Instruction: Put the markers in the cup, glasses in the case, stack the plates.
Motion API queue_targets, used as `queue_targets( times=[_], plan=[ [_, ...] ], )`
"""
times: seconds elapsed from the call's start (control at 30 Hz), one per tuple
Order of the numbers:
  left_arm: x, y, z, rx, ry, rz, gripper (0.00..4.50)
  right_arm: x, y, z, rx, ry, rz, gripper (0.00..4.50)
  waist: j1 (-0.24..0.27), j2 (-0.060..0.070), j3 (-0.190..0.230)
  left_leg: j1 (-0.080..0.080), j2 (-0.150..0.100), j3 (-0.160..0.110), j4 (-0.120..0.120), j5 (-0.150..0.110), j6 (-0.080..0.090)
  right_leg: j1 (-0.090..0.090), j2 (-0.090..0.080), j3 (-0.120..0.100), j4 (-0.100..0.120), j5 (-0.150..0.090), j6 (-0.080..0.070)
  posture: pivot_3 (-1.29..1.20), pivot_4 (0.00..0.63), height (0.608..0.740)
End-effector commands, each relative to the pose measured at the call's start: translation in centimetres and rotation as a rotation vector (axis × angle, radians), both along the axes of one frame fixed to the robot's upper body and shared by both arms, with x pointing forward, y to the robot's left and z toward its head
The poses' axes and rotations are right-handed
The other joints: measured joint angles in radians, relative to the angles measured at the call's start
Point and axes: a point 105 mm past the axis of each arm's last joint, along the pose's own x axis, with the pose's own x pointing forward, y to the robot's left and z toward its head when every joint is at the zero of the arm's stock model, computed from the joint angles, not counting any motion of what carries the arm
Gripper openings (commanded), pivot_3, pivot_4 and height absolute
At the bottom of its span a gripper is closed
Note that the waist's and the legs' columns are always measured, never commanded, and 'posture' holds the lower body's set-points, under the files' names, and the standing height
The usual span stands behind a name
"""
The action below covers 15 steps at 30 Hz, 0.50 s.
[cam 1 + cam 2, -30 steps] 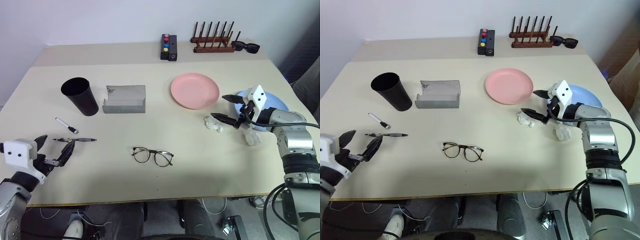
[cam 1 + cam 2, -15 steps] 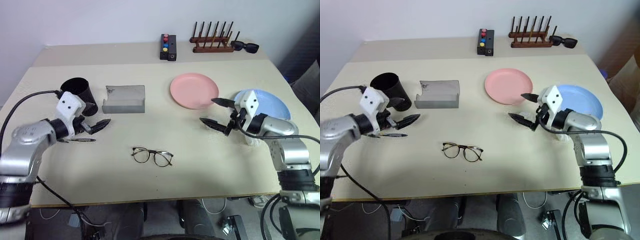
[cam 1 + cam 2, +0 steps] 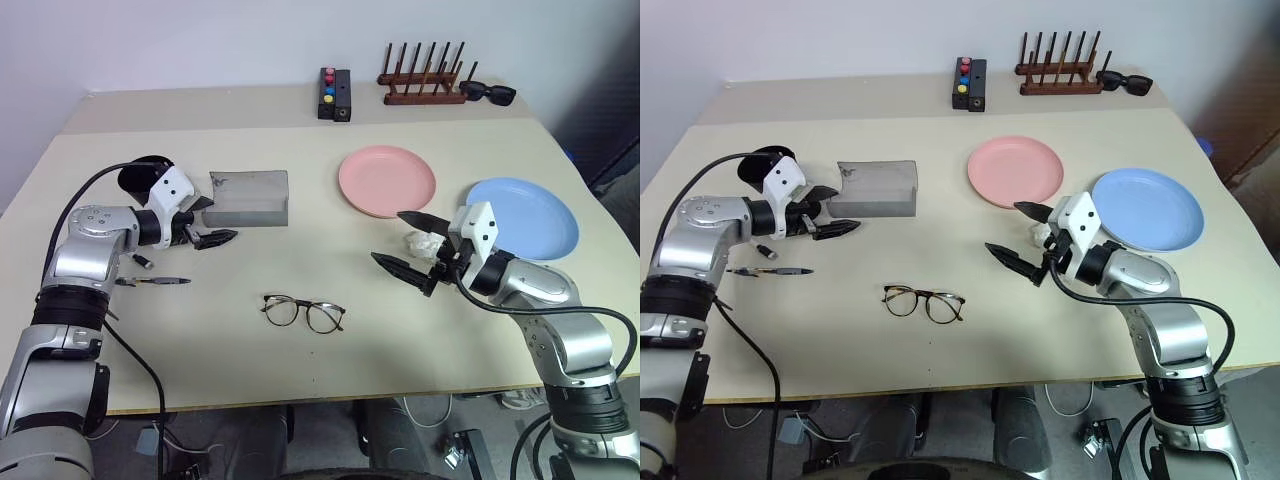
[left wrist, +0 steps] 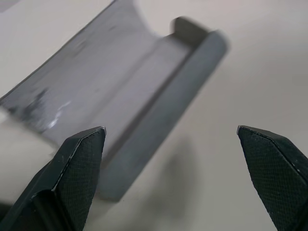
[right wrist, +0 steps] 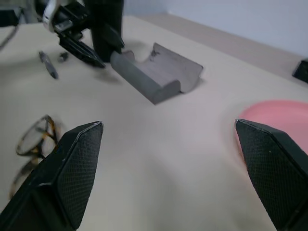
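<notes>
The glasses (image 3: 303, 312) are lying folded on the table (image 3: 330, 370), well apart from the open case (image 3: 248, 199), while both spread, empty grippers, left (image 3: 212, 226) and right (image 3: 409, 245), are hovering; pinching the frame's bridge, not a lens, seems wisest.

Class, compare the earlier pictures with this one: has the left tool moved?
Yes. The left tool has travelled from the table's near left edge up towards the grey case, open and empty.
</notes>
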Motion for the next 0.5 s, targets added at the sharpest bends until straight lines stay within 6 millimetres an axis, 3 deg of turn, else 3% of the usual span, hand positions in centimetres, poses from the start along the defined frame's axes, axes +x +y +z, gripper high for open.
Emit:
queue_targets(
  times=[0.03, 0.27, 0.5],
  plan=[
    [-2.2, 1.4, 1.2, -0.013, -0.044, 0.004, 4.48, -0.5, 1.4, 1.1, 0.023, -0.035, 0.055, 4.5, -0.006, 0.0, 0.0, 0.0, 0.0, 0.0, 0.0, 0.0, 0.0, 0.0, 0.0, 0.0, 0.0, 0.0, 0.0, 0.0, 0.15, 0.739],
    [-6.9, 5.1, 0.4, -0.069, -0.021, 0.215, 4.48, -0.2, 2.8, 1.6, 0.025, -0.038, 0.14, 4.5, -0.019, 0.0, 0.0, 0.0, 0.001, 0.0, -0.001, 0.0, 0.0, -0.001, 0.0, 0.0, 0.0, -0.002, -0.004, 0.0, 0.15, 0.739],
    [-8.3, 7.9, 0.4, -0.181, -0.065, 0.587, 4.48, -0.7, 5.1, 2.2, 0.033, -0.034, 0.276, 4.5, -0.009, 0.0, 0.0, 0.0, 0.0, -0.001, 0.0, 0.0, 0.0, 0.0, -0.001, 0.0, 0.0, -0.002, -0.004, 0.0, 0.15, 0.739]
  ],
)
